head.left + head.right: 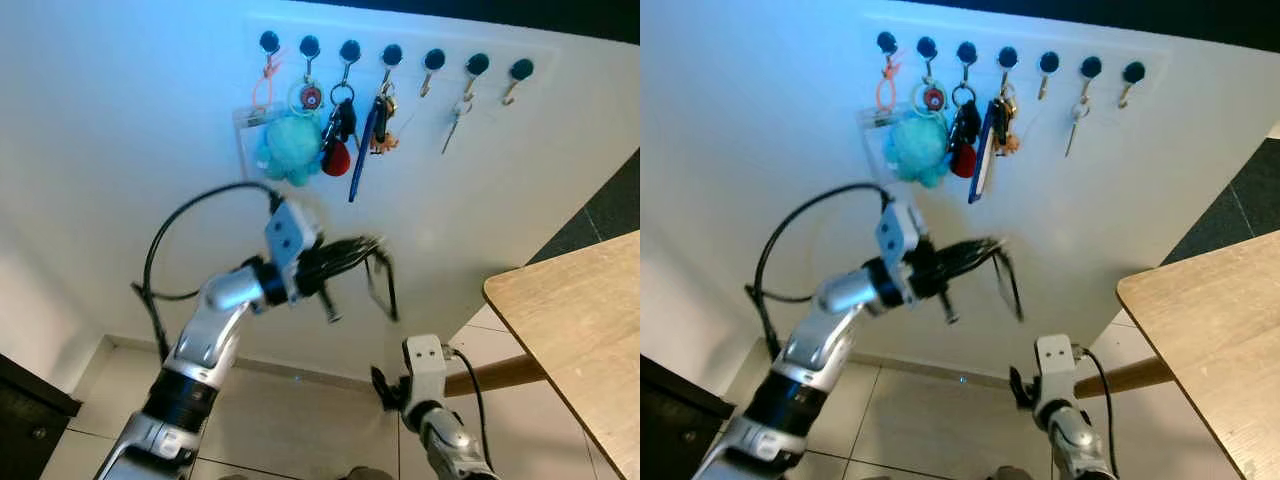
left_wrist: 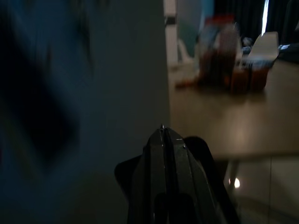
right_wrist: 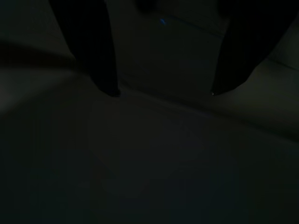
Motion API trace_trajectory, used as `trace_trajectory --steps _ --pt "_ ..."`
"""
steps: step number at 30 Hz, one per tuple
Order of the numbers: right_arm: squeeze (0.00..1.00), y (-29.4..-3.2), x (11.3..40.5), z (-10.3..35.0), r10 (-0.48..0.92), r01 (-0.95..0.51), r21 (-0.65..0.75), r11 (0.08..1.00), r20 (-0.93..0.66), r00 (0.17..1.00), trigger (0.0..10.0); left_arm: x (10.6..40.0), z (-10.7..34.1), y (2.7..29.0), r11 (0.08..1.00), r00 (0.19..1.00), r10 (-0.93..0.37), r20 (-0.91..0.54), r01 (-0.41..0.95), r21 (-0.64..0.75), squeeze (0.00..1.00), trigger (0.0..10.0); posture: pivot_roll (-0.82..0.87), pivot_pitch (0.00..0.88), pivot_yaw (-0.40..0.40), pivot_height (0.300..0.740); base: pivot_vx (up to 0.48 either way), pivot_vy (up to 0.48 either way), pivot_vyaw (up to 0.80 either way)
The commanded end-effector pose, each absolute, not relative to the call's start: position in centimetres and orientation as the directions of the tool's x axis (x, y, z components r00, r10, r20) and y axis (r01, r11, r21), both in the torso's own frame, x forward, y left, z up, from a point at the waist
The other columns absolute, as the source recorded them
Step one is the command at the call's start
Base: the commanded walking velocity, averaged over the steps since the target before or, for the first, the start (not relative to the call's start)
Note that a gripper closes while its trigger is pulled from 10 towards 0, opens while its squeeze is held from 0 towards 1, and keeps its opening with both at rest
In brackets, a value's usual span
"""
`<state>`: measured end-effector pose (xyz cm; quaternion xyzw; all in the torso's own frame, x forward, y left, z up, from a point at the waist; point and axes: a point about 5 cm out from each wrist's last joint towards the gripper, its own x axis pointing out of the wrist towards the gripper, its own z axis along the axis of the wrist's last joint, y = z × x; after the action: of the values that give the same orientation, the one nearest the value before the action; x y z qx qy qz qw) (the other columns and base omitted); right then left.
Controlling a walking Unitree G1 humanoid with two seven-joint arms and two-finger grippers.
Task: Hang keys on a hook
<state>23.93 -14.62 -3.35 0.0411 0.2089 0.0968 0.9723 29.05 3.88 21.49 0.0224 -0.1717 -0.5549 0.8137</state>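
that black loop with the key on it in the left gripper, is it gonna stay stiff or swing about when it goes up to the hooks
Probably it swings: the key loop hangs limp below the left gripper and looks motion-blurred. It seems light, since thin closed fingers carry it. The small key dangling at its end may twist, so catching a free hook could need a steady approach.

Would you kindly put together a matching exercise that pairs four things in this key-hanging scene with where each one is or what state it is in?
Things:
1. left gripper
2. right gripper
3. turquoise plush keychain
4. wooden table

Places or states:
A. hangs from a hook on the wall rack
B. stands at the robot's right, its edge jutting into view
C. low near the floor, fingers apart
D. raised below the hooks, fingers closed on a dark loop with a key

Pairs: 1-D, 2-C, 3-A, 4-B
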Motion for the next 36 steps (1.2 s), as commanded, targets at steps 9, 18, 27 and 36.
trace_trajectory --steps 9,18,27,36 --pt "0.0 -14.1 26.4 -0.1 0.218 -0.194 0.136 0.972 -0.191 0.957 10.0 29.5 26.6 1.5 0.41 0.332 -0.9 0.283 0.863 0.293 0.0 10.0 0.09 0.048 -0.029 0.74 0.0 0.0 0.0" --pt "0.0 -13.7 28.6 3.4 0.243 -0.238 0.136 0.962 -0.022 0.97 10.0 28.5 30.4 -0.6 0.386 0.293 -0.9 0.323 0.88 0.278 0.0 10.0 0.08 0.053 -0.031 0.74 0.0 0.0 0.0" --pt "0.0 -13.3 29.3 4.5 0.253 -0.252 0.156 0.955 0.017 0.967 10.0 29.0 30.1 -2.5 0.416 0.347 -0.897 0.272 0.872 0.258 0.0 10.0 0.08 0.053 -0.039 0.74 0.0 0.0 0.0" --pt "0.0 -13.4 30.1 6.8 0.246 -0.261 0.145 0.954 0.112 0.963 10.0 32.0 29.5 -1.5 0.631 0.578 -0.775 0.256 0.726 0.273 0.0 10.0 0.08 0.057 -0.037 0.74 0.0 0.0 0.0"
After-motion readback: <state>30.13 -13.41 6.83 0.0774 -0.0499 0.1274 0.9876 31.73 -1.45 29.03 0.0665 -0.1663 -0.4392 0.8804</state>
